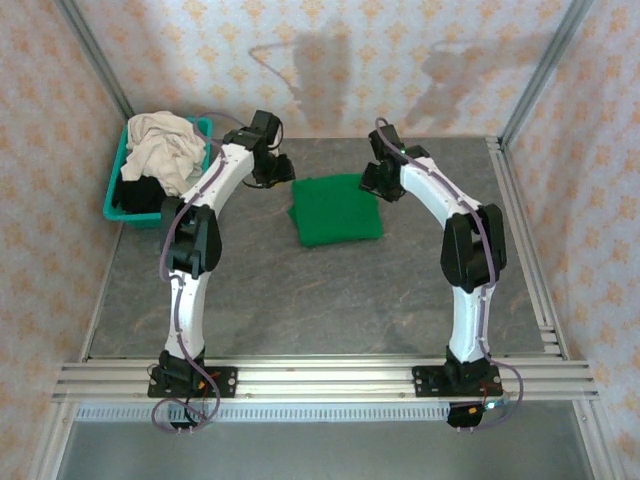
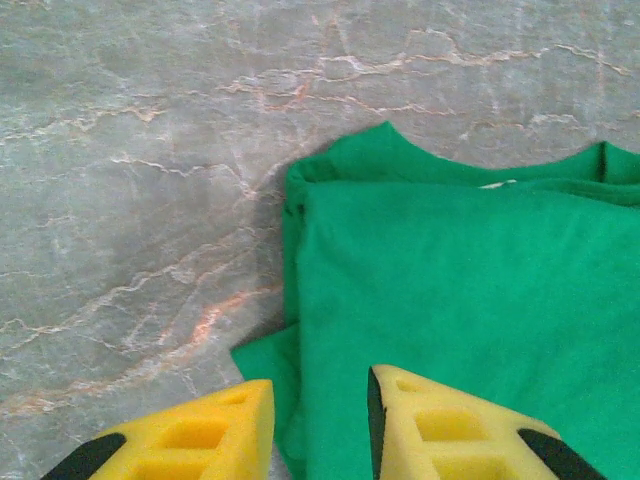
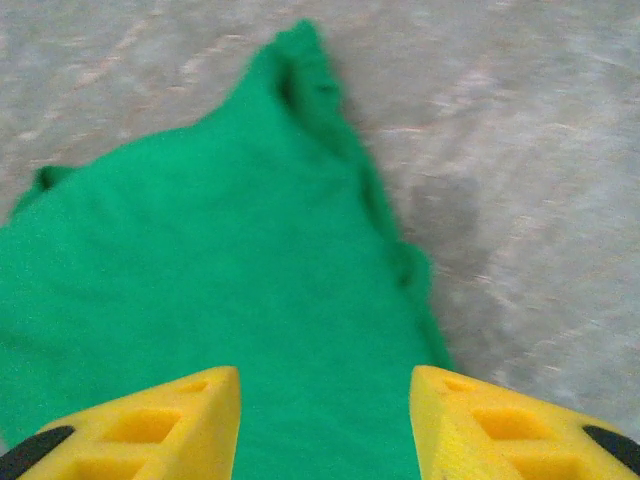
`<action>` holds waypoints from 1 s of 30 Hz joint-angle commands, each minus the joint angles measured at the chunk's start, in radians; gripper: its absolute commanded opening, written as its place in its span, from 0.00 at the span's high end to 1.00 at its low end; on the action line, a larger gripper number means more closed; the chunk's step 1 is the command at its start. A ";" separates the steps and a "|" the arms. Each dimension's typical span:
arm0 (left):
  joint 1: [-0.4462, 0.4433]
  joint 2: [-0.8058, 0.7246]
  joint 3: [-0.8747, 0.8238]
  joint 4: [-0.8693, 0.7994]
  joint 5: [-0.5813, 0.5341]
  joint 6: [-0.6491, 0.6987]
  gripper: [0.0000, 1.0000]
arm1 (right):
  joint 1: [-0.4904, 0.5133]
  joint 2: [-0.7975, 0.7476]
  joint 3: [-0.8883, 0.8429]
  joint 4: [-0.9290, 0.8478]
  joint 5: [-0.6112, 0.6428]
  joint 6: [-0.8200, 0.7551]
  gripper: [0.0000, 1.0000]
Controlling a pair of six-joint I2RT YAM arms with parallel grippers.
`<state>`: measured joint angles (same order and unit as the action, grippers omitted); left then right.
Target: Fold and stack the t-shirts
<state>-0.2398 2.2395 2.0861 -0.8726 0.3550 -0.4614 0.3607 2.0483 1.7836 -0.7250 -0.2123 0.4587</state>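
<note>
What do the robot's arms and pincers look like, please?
The left arm and right arm have curved white links, black joint housings and thin purple cables. The left pincer and right pincer each carry two blocky yellow fingers with hollow cut-outs and black patches.

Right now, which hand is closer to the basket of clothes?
The left hand: it's just right of the basket. The right hand is farther, past the green shirt.

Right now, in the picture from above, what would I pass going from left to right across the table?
basket → left gripper → green t-shirt → right gripper
</note>
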 commanded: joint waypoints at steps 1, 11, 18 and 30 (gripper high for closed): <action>-0.043 0.022 0.017 0.014 0.002 0.020 0.70 | 0.003 0.087 0.089 0.055 -0.027 -0.009 0.54; -0.041 0.249 0.214 -0.027 0.001 -0.001 0.75 | -0.026 0.450 0.539 -0.159 0.139 -0.022 0.61; -0.035 0.258 0.258 -0.070 -0.013 0.012 0.74 | -0.047 0.498 0.692 -0.276 0.143 -0.030 0.49; -0.031 -0.164 -0.078 -0.004 -0.070 0.049 0.59 | 0.172 0.000 0.055 0.018 0.290 -0.143 0.09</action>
<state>-0.2852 2.2585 2.1281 -0.9112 0.3283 -0.4343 0.4404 2.1231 1.9572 -0.8227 0.0303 0.3511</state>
